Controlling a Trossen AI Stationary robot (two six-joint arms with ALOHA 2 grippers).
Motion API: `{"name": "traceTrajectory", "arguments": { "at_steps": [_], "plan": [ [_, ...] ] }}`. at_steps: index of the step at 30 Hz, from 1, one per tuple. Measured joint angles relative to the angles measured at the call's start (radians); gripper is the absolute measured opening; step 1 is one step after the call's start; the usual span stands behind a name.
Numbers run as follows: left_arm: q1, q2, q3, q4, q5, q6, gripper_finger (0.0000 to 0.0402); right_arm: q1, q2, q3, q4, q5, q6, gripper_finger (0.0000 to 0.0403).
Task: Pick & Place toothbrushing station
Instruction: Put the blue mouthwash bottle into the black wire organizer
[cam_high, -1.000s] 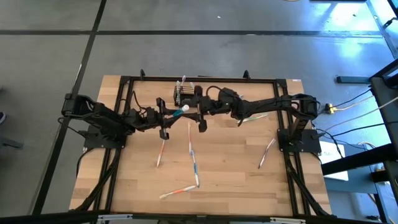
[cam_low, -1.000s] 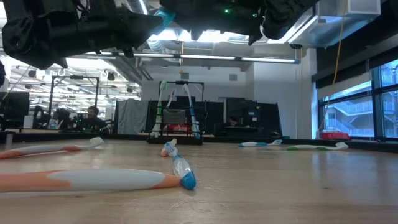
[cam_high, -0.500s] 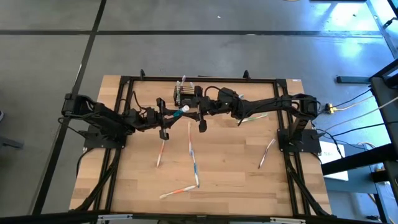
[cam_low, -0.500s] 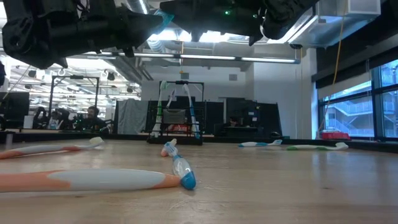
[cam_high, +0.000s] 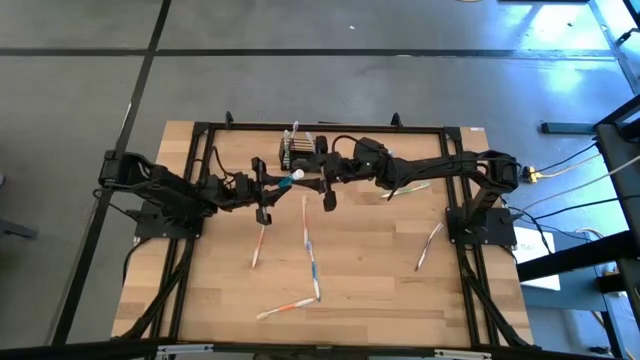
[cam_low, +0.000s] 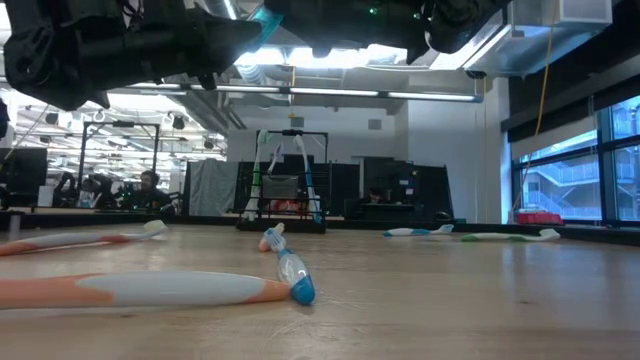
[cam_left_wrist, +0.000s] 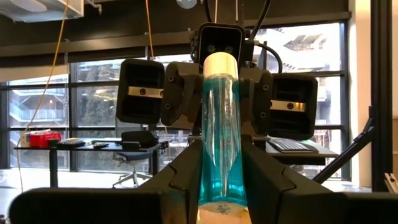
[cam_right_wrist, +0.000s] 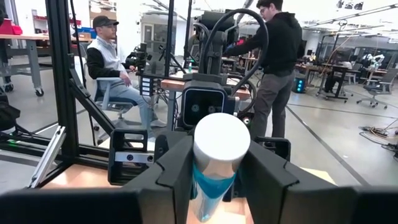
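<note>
Both arms meet mid-air over the worktop's (cam_high: 380, 280) far half: left tool (cam_left_wrist: 219, 186) and right tool (cam_right_wrist: 214, 180) each closed on 1 teal tube (cam_high: 291, 180) w/ white cap, a handover. Toothbrushing station (cam_high: 297, 152) sits at far edge, just beyond the tools; right arm looks nearer. Tube's long axis runs tool-to-tool.

Both arms reach inward above the table's far middle, wrists level, facing each other. Left hand (cam_high: 283, 186) and right hand (cam_high: 312, 180) each clamped on opposite ends of one tube (cam_high: 292, 179), held aloft.
</note>
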Motion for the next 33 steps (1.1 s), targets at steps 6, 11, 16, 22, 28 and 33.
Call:
{"name": "traceTrajectory", "arguments": {
  "at_steps": [6, 11, 16, 22, 28, 33],
  "plan": [
    [0.0, 0.0, 0.0, 0.0, -0.001, -0.001, 0.0088, 0.0, -0.001, 0.0, 0.01, 0.008, 0.016, 0.0122],
    [0.0, -0.001, 0.0, 0.0, 0.001, -0.001, 0.0088, 0.001, -0.001, 0.0, 0.015, 0.012, 0.028, 0.0122],
    [0.0, -0.001, 0.0, 0.0, 0.003, -0.001, 0.0088, 0.001, -0.001, 0.0, 0.018, 0.012, 0.057, 0.0121],
    [0.0, -0.001, -0.001, -0.001, 0.004, -0.002, 0.0089, 0.001, -0.001, 0.0, 0.019, 0.025, 0.084, 0.0101],
    [0.001, 0.0, -0.002, -0.006, 0.003, -0.005, 0.01, 0.002, -0.003, 0.0, -0.005, 0.055, 0.087, 0.0096],
    [0.001, 0.001, -0.003, -0.013, 0.002, -0.003, 0.0111, 0.002, -0.003, 0.0, -0.016, 0.067, 0.101, 0.01]
  ]
}}
